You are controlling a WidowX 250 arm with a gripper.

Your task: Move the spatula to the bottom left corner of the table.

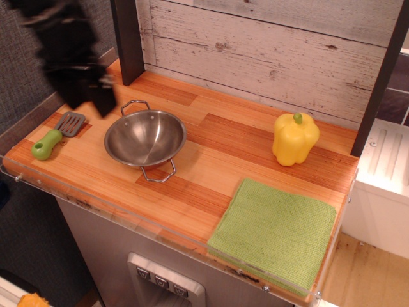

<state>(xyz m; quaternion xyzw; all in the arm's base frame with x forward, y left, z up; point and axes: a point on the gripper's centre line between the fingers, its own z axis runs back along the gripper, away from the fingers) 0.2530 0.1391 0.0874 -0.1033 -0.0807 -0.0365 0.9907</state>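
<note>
Spatula (57,133): lying on the table (217,153) near its left end, handle pointing toward the front edge.
Bowl (145,137): sitting just right of the spatula.
Pepper (294,139): standing well right of the bowl.
Cloth (275,231): lying at the front right corner, before the pepper.
Gripper (83,83): hanging above, behind the spatula.
</note>
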